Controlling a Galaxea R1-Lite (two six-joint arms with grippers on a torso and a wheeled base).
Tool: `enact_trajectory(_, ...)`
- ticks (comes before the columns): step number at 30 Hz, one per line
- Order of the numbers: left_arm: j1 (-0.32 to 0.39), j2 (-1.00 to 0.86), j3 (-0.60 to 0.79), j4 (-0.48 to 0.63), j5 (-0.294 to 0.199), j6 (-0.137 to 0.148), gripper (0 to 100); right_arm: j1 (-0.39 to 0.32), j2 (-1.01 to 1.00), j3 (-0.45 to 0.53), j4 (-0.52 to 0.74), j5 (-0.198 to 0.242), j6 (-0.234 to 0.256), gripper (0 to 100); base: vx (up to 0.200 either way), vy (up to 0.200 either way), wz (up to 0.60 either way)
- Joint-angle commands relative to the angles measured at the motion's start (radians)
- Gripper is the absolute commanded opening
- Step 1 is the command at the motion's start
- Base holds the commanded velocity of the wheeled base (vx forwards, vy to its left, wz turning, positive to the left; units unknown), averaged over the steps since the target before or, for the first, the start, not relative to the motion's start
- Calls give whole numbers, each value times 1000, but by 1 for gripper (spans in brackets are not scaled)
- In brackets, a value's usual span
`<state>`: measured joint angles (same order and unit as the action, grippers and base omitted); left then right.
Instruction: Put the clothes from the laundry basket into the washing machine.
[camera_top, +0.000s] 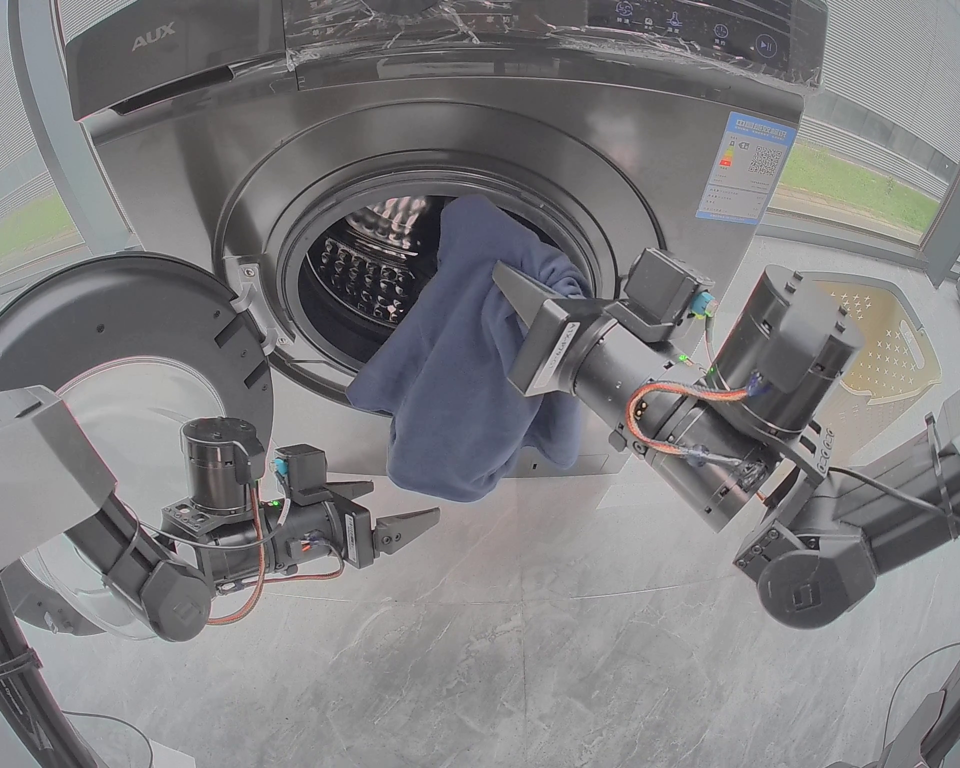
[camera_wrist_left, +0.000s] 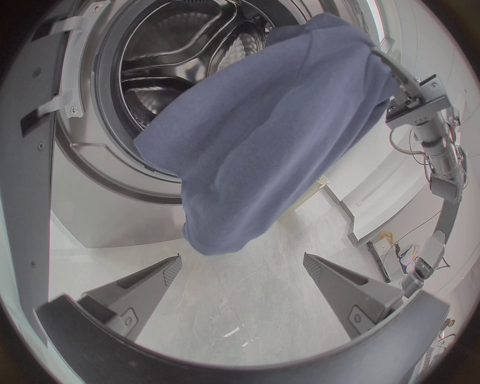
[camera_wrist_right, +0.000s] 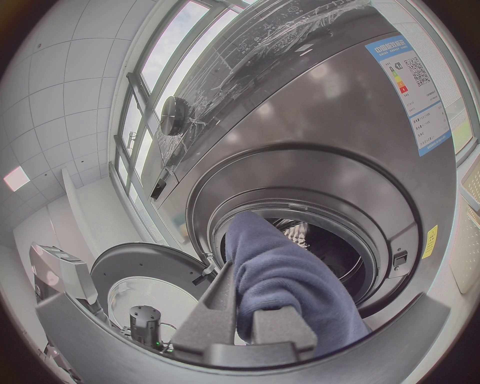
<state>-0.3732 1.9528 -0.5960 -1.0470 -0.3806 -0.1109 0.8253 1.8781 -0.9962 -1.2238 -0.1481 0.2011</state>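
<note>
Nearest, the left gripper (camera_top: 405, 500) hangs low over the grey floor (camera_top: 520, 660) with its fingers spread wide and nothing between them. The left wrist view (camera_wrist_left: 240, 261) shows the drooping hem of the blue garment (camera_top: 460, 400) beyond that gap, clear of both fingers. Farther in and higher, the right gripper (camera_top: 512, 292) is pinched onto the garment's upper right side. In the head view only one of its fingers can be made out, because cloth covers the other. The right wrist view (camera_wrist_right: 250, 292) shows the fabric (camera_wrist_right: 295, 285) squeezed between both. From that grip the garment drapes over the lower lip of the washing machine (camera_top: 600, 150) opening. Its top lies inside the mouth and its bottom hangs down the front panel. How far it reaches inside is hidden, and it covers the right half of the drum (camera_top: 370, 270). The door (camera_top: 120, 330) stands swung open on the robot's left, its lower edge cut off behind the left arm. On the far right, the pale perforated laundry basket (camera_top: 885, 340) is partly blocked by the right arm, and its contents cannot be seen.
</note>
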Motion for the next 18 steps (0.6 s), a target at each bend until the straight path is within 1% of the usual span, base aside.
enact_trajectory(1,-3,55,-33,-13,0,-9,100,9,-2,2,-3,-1,0,0,0,0,0)
enact_trajectory(4,-4,61,-51,-16,-1,-29,100,11,-2,2,-5,-1,0,0,0,0,0)
enact_trajectory(9,-12,101,-91,-24,-1,-33,100,14,-2,7,-9,-1,0,0,0,0,0)
enact_trajectory(12,-15,126,-99,-68,0,-35,100,18,-5,10,-11,-1,0,0,0,0,0)
enact_trajectory(15,-23,133,-102,-102,2,-49,100,18,-10,16,-13,-1,0,0,0,0,0)
enact_trajectory(18,-32,133,-107,-107,2,-55,100,17,-14,19,-13,-1,0,0,0,0,0)
